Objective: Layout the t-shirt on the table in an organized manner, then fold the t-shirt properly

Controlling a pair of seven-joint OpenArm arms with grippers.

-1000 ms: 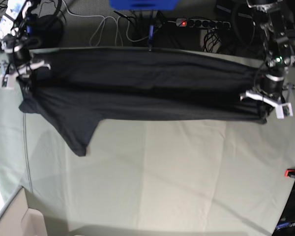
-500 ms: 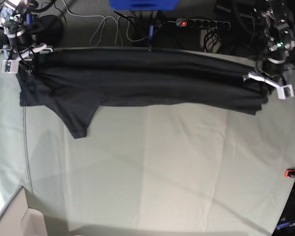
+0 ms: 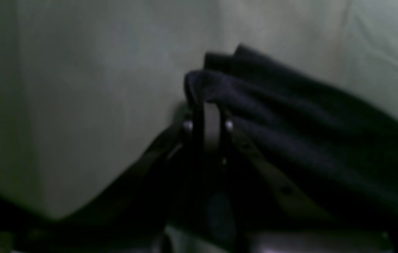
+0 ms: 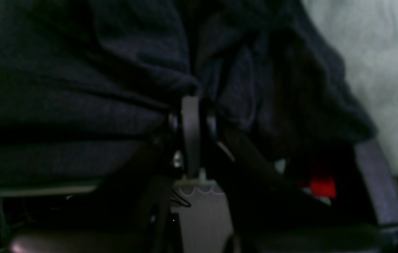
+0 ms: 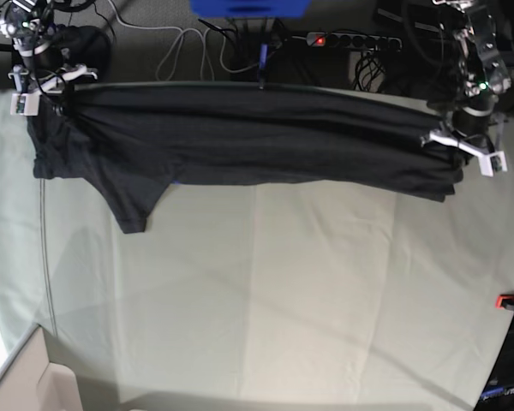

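While both grippers are down by the table (image 5: 283, 300), the black t-shirt (image 5: 240, 145) lies in a long, wide strip on it, along the table's edge on the arms' side. The left gripper (image 5: 469, 156) is near the table's left side, and its fingers are closed tight, pinching one end of the shirt. The right gripper (image 5: 60, 98) is near the table's right corner on the arms' side, and its fingers are squeezed shut on the bunched-up cloth at the other end. Close to the right gripper, a floppy bit of the shirt pokes out toward the middle of the table. That end has lots of bumpy wrinkles, and the long part is smoother, with a few folds running along the table's edge. A red clamp (image 5: 512, 301) sits at the table's left side, well apart from the shirt
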